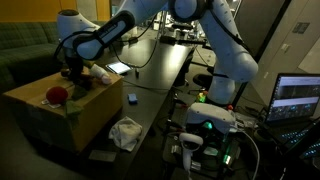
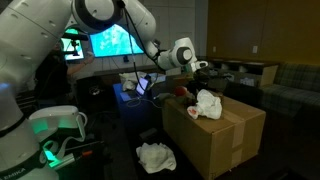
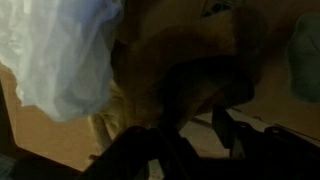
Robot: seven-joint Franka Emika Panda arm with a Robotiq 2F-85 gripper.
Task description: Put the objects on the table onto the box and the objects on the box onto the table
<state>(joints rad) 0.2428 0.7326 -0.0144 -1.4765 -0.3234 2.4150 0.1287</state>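
We see a long black bench (image 1: 155, 82) and, at its 9 o'clock in an exterior view, a large tan box (image 1: 60, 122). The robot's hand (image 1: 72, 72) hangs low over the box top. From the hand, a white crumpled bundle (image 1: 100, 76) lies at 3 o'clock and a red object (image 1: 56, 96) at 7 o'clock, both on the box. In the wrist view a brownish thing (image 3: 165, 85) sits directly beneath. The hand is apart and closing, not yet gripping.
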